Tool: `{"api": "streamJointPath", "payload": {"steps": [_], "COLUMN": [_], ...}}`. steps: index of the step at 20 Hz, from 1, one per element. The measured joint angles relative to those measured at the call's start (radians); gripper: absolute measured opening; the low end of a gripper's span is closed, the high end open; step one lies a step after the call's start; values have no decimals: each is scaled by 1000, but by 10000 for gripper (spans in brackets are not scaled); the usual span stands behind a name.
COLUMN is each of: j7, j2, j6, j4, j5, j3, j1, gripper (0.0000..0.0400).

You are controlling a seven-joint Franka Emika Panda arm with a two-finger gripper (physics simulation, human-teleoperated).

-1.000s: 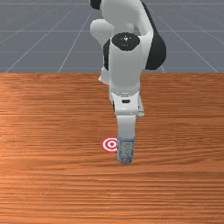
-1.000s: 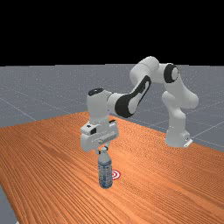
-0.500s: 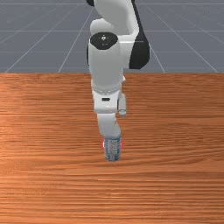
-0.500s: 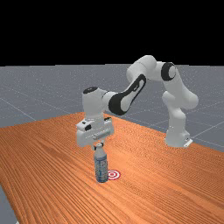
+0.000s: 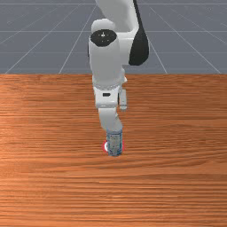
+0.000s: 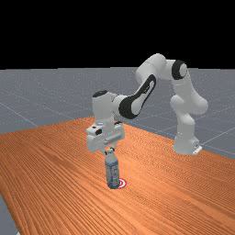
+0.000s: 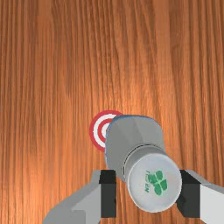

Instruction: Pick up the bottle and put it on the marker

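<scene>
Gripper (image 6: 109, 150): pointing down over the table (image 6: 55, 170), and it's pinching the bottle by its top!
Bottle (image 6: 112, 172): hanging near upright below the hand (image 6: 105, 137), partly hiding the marker.
Marker (image 6: 122, 183): peeking out at the bottle's far-view right.
Arm (image 6: 147, 89): arching high, reaching across from its base (image 6: 185, 137).

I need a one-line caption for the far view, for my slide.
The gripper at the top of the bottle, which partly hides the red-and-white marker.

Setting: simulated robot test scene. Evidence: rendered white-and-grey arm (image 6: 185, 131) based on a wood-grain table (image 6: 55, 174); grey ground (image 6: 41, 89) ruled with pale grid lines; flat black backdrop (image 6: 114, 32).
</scene>
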Motion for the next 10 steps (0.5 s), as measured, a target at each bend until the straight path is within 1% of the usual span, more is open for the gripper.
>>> {"api": "streamJointPath", "payload": {"steps": [4, 9, 10], "j7": [-11, 7, 0], "j2": [-41, -67, -63], "j6": [22, 47, 31], "j4": [-67, -110, -101], "j5": [12, -8, -11], "j3": [4, -5, -4], "j1": [-7, 2, 2], "gripper": [177, 177, 176]}}
